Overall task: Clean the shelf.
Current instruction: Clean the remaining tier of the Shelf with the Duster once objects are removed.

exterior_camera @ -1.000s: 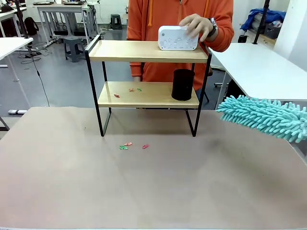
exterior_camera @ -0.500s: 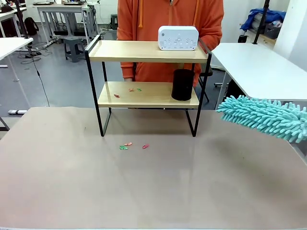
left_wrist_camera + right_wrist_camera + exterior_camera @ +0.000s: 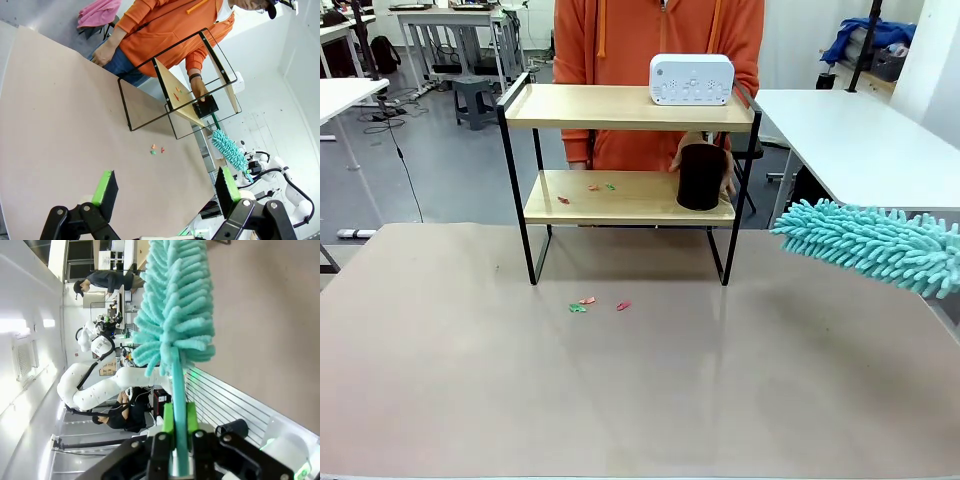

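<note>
While the left fingers (image 3: 106,187) are held wide apart above the worktop (image 3: 640,400), the right fingers (image 3: 168,421) are clamped on the handle of a teal duster (image 3: 870,245); beyond coloured scraps (image 3: 595,303), the shelf (image 3: 625,107) is seen toward the worktop's far side, the black cup (image 3: 700,177) on its lower board gripped by a person's hand (image 3: 727,172)
</note>
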